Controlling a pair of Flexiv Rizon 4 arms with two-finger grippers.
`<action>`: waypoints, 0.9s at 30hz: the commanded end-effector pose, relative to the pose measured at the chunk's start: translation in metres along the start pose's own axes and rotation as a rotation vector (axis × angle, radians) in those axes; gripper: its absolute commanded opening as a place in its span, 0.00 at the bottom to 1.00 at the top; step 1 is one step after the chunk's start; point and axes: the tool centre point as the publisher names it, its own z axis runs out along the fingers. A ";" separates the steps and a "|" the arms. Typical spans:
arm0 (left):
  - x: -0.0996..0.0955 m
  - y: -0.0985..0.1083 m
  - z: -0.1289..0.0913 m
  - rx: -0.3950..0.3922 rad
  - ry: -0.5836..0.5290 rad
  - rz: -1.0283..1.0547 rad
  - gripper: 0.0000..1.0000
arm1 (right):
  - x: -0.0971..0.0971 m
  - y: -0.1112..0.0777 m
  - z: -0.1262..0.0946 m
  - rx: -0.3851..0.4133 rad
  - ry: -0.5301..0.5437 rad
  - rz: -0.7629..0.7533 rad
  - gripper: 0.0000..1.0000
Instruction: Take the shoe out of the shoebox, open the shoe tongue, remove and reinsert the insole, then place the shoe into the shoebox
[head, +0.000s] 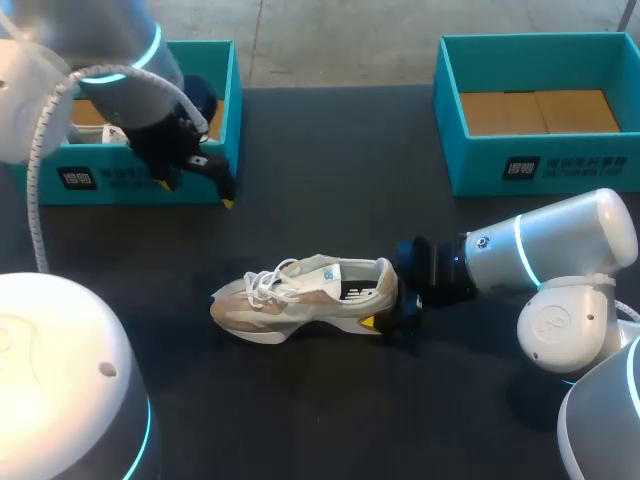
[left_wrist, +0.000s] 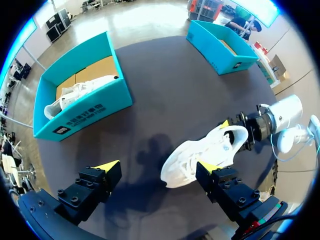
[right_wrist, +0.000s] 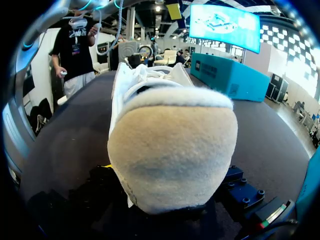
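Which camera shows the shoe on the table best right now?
The head view: the shoe shows whole, toe to heel, laces and opening clear. The left wrist view also shows it whole, from the toe end. The right wrist view shows only its heel, close up.

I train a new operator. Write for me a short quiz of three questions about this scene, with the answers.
1. True or false: the right shoebox holds a shoe.
2. Which pincer grips the sneaker at its heel? A) left B) right
3. Fill in: the left pincer is ___ (open or shut).
Key: 1 false, it is empty; 2 B, the right pincer; 3 open.
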 end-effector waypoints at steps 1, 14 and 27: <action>0.004 -0.001 0.000 -0.001 -0.011 -0.002 1.00 | 0.002 0.001 0.002 0.008 -0.004 0.001 0.00; 0.002 0.006 -0.002 -0.083 -0.002 -0.045 1.00 | 0.002 0.001 0.002 0.008 -0.004 0.001 0.00; 0.036 0.022 0.000 -0.276 0.074 -0.119 1.00 | 0.002 0.001 0.002 0.008 -0.004 0.001 0.00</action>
